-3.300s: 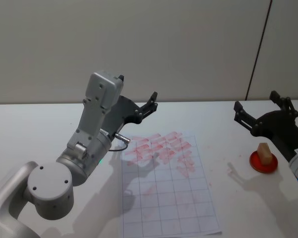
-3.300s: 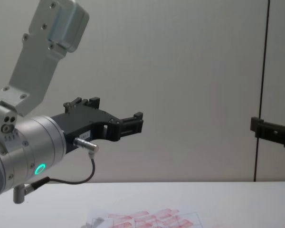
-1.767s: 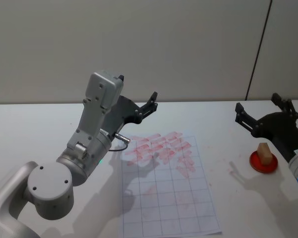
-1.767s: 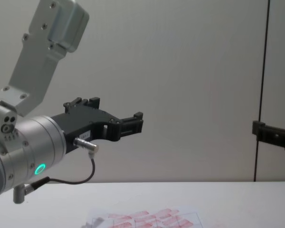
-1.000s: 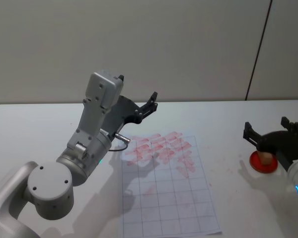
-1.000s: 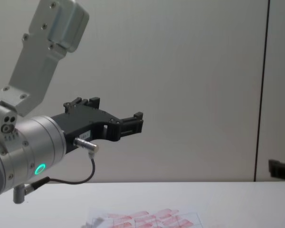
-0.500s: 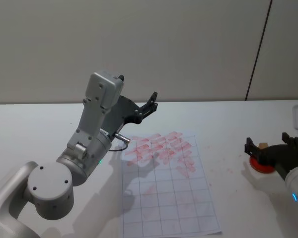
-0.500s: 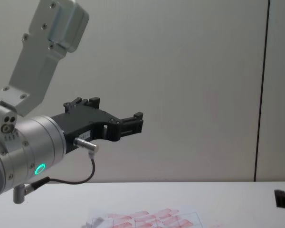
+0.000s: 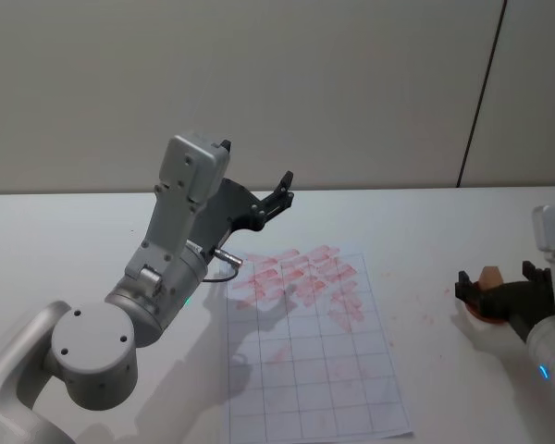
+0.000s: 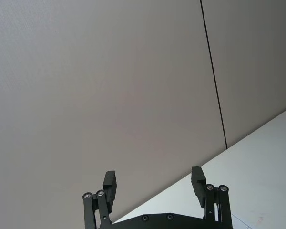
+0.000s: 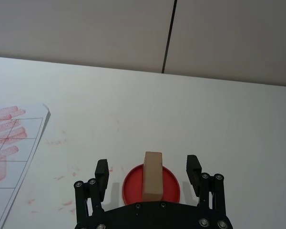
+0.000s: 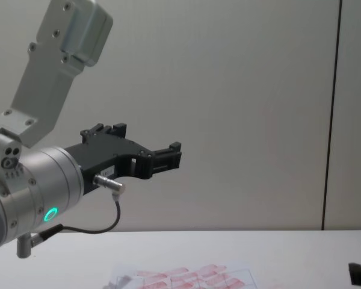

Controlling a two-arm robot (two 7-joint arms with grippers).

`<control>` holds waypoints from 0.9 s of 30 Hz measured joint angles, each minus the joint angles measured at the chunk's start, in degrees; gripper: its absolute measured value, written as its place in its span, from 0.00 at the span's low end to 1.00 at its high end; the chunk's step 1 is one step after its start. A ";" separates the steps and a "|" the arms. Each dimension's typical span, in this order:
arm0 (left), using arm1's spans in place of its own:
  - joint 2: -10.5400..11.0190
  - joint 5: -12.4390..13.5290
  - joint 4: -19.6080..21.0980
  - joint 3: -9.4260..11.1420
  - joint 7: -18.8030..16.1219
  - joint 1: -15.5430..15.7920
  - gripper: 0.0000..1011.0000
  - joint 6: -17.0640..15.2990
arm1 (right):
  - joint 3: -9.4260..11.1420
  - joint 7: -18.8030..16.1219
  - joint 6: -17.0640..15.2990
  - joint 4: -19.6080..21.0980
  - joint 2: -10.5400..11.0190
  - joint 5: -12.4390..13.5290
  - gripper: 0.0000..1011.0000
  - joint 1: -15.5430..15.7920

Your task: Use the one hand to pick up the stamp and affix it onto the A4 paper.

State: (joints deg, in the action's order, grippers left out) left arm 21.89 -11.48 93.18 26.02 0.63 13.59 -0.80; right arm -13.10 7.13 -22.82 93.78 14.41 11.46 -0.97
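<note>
The right gripper (image 9: 495,277) straddles the stamp (image 9: 490,274), jaws apart.

Camera arrangement.
Head camera is looking down on the table (image 9: 416,213); chest camera is looking low across it toward the far wall (image 12: 246,90); both are sharing the A4 paper (image 9: 310,342). Right wrist camera is sitting near the stamp (image 11: 152,175).

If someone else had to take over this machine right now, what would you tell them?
The right end effector is open, low over the white table, with a finger on either side of the tan wooden block stamp, not gripping it.
The left end effector is open and idle, raised near the paper's far left corner.
The stamp stands upright on a round red pad, to the right of the white gridded A4 paper with pale red imprints.
Done: approach to the stamp.
Left: close on it, lift it, press it onto the paper.
</note>
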 joint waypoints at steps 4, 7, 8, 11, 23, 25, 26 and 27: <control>0.00 0.00 0.00 0.00 0.00 0.00 0.99 0.00 | 0.07 -0.59 -0.32 -1.47 -0.31 -0.27 0.99 -0.61; 0.00 0.00 0.00 0.00 0.00 0.00 0.99 0.00 | 0.12 -0.96 -0.53 -2.33 -0.53 -0.38 0.97 -0.98; 0.00 0.00 0.00 0.00 0.00 0.00 0.99 0.00 | 0.12 -0.96 -0.53 -2.33 -0.53 -0.38 0.97 -0.98; 0.00 0.00 0.00 0.00 0.00 0.00 0.99 0.00 | 0.20 -1.31 -0.83 -3.30 -0.77 -0.44 0.87 -1.37; 0.00 0.00 0.00 0.00 0.00 0.00 0.99 0.00 | 0.39 -1.83 -1.34 -4.83 -1.28 -0.63 0.54 -1.89; 0.00 0.00 0.00 0.00 0.00 0.00 0.99 0.00 | 0.47 -1.84 -1.37 -4.91 -1.32 -0.68 0.48 -1.89; 0.00 0.00 0.00 0.00 0.00 0.00 0.99 0.00 | 0.51 -1.84 -1.39 -4.92 -1.33 -0.73 0.42 -1.89; 0.00 0.00 0.00 0.00 0.00 0.00 0.99 0.00 | 0.51 -1.84 -1.39 -4.92 -1.33 -0.73 0.42 -1.89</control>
State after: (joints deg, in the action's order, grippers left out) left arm 21.89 -11.48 93.18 26.03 0.63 13.59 -0.80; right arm -12.59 5.29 -24.21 88.85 13.08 10.73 -2.86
